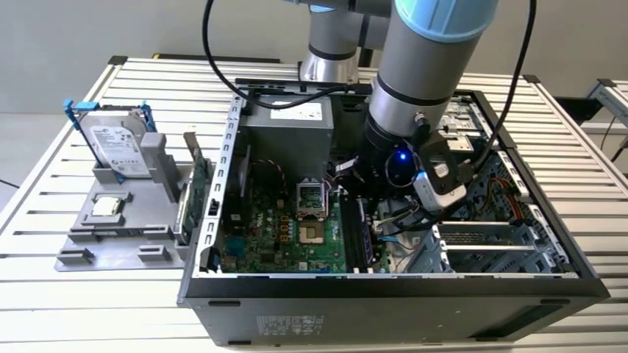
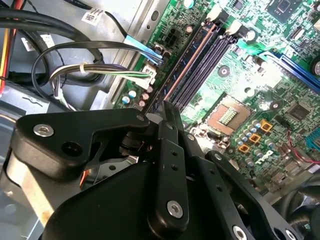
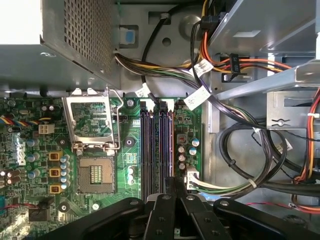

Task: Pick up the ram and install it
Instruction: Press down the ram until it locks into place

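Ram edge-on in motherboard slot, fingers clamped on it inside computer case.

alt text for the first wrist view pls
A black gripper reaches over the dark memory slots of a green motherboard. Beside them lies an open silver processor socket, with bundled coloured cables on the slots' other side.

Probably a lab: slatted aluminium bench, opened computer.
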Motion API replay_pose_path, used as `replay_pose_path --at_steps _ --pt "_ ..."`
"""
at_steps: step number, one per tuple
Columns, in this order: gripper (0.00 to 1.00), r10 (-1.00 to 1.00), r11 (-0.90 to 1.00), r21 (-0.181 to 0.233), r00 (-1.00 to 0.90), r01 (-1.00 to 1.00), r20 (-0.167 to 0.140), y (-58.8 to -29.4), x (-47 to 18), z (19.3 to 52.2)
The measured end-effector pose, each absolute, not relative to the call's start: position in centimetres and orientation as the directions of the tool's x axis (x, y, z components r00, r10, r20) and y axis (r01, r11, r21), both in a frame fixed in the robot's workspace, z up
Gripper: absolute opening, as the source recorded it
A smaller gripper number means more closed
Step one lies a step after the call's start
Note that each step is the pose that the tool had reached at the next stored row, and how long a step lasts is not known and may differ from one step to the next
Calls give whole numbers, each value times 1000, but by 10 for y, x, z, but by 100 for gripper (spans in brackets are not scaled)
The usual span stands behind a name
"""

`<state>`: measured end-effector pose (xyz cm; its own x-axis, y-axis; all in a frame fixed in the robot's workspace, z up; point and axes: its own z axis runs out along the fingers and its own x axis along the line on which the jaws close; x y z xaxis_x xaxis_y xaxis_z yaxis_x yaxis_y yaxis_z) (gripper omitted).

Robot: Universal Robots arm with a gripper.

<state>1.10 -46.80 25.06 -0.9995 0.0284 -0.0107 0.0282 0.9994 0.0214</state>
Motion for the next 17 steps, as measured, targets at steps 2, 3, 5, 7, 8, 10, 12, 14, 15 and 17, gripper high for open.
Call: replay_pose_path --at_steps 2,3,5,7,8,10,12,14,15,17 --pt "0 28 999 21 -1000 28 -11 -468 11 251" --pt "0 28 999 21 -1000 28 -11 -468 11 251" --pt "0 28 999 21 -1000 28 -11 -468 11 251" --pt "0 28 999 21 -1000 28 -11 -468 11 252" --pt "0 27 999 21 -1000 27 -11 -468 11 252" --pt "0 16 1000 21 -1000 15 -11 -468 11 252" --pt "0 0 1000 21 -1000 0 -11 -468 11 252" --pt "0 -18 1000 21 -1000 -18 -11 -468 10 252" --pt "0 -27 999 21 -1000 -28 -11 -468 10 252" --pt "0 -47 999 21 -999 -47 -11 -468 10 252"
